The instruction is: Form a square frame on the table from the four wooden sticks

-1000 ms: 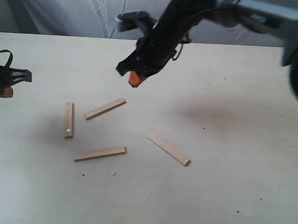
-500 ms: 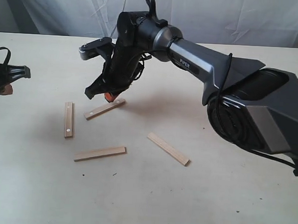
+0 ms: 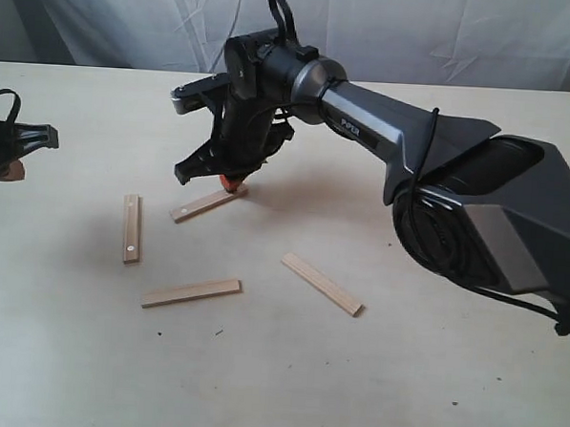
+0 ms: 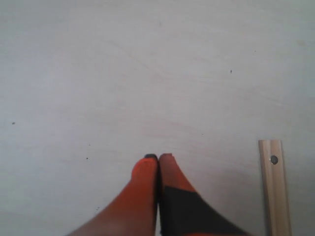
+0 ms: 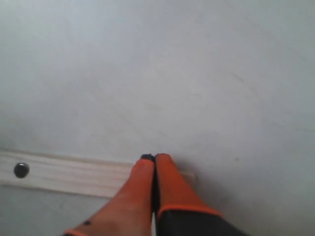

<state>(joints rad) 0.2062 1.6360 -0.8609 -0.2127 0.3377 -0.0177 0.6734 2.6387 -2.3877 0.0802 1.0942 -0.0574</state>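
BACKDROP: creased pale grey-white cloth sheet [image 3: 114, 18], hung across the whole rear of the scene, darker grey at its far left corner | FURNITURE: worktop [image 3: 467, 395], pale cream, faint wood grain, scattered small dark specks, far edge running straight against the sheet | LIGHT: even and diffuse; shadows on the surface soft-edged

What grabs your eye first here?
The dark right arm stretches across the table, its right gripper pointing down, orange fingers shut, tips at the end of the angled stick. The left stick, front stick and right stick lie loose around it, no square yet. The left gripper is shut at the left edge.
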